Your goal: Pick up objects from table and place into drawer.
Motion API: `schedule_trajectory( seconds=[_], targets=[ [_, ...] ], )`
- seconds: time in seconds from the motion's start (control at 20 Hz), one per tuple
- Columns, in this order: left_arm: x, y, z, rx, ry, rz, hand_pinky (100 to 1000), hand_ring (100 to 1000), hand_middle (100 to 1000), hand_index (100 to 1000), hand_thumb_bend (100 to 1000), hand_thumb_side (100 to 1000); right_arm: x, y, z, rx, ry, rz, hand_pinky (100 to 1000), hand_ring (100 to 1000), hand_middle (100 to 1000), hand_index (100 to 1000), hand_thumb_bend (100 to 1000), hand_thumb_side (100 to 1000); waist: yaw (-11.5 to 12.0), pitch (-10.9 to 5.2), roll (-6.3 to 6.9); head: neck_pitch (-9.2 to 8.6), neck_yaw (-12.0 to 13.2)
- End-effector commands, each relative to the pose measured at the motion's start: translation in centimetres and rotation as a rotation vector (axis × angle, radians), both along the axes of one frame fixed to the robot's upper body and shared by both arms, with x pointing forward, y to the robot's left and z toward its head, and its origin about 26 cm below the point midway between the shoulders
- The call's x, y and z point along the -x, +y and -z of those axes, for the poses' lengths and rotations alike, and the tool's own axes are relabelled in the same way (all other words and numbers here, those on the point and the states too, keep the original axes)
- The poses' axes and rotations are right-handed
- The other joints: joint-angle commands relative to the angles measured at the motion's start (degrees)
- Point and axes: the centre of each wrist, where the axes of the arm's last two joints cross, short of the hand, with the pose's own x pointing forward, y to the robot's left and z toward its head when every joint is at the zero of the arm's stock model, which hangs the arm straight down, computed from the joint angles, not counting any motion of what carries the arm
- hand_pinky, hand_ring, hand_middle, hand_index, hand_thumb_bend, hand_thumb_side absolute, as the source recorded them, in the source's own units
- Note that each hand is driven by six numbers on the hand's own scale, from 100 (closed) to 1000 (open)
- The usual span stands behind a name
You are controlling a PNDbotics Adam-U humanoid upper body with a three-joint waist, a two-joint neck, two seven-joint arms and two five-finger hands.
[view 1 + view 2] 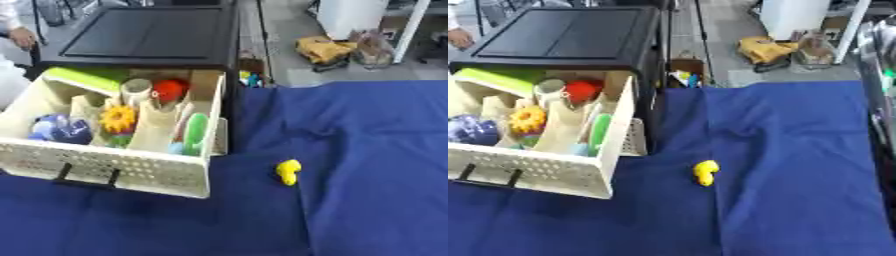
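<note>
1 yellow toy [289, 171] lies on blue cloth [376, 165], right of the open drawer [114, 170]; neither hand shows, so finger state unknown.

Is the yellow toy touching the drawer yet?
Apart. The left eye view shows the yellow toy lying on the blue cloth, with bare cloth between it and the drawer.

We look down from the head through two side-by-side eyes, facing twelve o'clock. Both share the blue cloth [367, 150], the open drawer [122, 170] at ten o'clock and the yellow piece [704, 172] centrally.
</note>
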Motion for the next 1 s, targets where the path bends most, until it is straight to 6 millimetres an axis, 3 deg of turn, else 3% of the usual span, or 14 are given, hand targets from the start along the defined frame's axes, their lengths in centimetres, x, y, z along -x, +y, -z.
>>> schedule_trajectory(
  seconds=[0.05, 0.2, 0.5, 0.6, 1.0],
  targets=[
    [0.4, 0.2, -1.2, -0.05, -0.024, -0.008, 384, 489, 521, 684, 118, 1000, 0.7, -0.8, -0.8, 0.082, 0.031, 0.083, 715, 737, 597, 694, 100, 730, -0.05, -1.13, 0.0, -0.17, 0.23],
    [0.5, 0.2, -1.2, -0.055, -0.021, -0.01, 384, 489, 521, 684, 119, 1000, 0.9, -1.6, -1.0, 0.188, 0.154, 0.211, 721, 727, 584, 711, 100, 763, -0.17, -1.29, -0.15, -0.06, 0.4],
    [0.5, 0.2, -1.2, -0.067, -0.015, -0.015, 385, 490, 521, 684, 117, 1000, 1.4, -3.5, -1.4, 0.47, 0.435, 0.487, 752, 695, 554, 768, 339, 829, -0.49, -1.57, -0.64, 0.28, 0.68],
    [0.5, 0.3, -1.2, -0.069, -0.014, -0.016, 385, 490, 522, 684, 118, 1000, 1.0, -4.1, -1.1, 0.605, 0.577, 0.554, 768, 698, 544, 774, 373, 833, -0.53, -1.7, -0.75, 0.49, 0.65],
    [0.5, 0.2, -1.3, -0.075, -0.014, -0.012, 384, 489, 521, 684, 117, 1000, -2.1, -5.9, -0.4, 1.074, 0.972, 0.694, 836, 817, 596, 891, 406, 815, -0.65, -2.05, -0.94, 1.14, 0.31]
  ],
)
